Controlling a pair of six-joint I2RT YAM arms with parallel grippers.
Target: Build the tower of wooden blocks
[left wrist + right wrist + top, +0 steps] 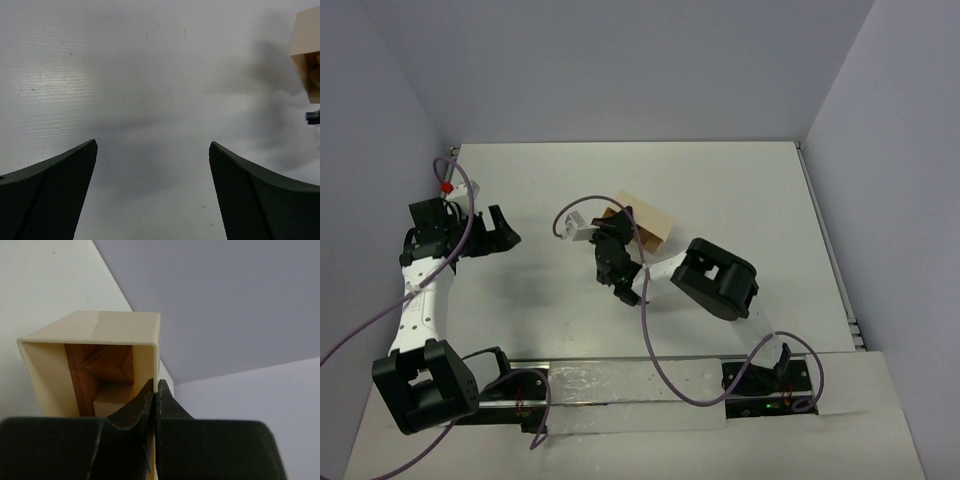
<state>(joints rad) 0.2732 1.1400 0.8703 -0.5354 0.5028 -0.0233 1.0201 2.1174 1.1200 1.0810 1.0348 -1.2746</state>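
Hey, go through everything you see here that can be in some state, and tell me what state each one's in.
left claw, open, holding nothing.
right claw, shut on the tray's side wall.
tray, tipped, open end facing the right claw.
wood blocks, inside the tray, not yet stacked.

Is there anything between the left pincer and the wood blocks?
Yes. The blocks sit inside the pale box, so its walls enclose them, and the right pincer is shut on one wall. The left pincer is open, off to the side over the table.
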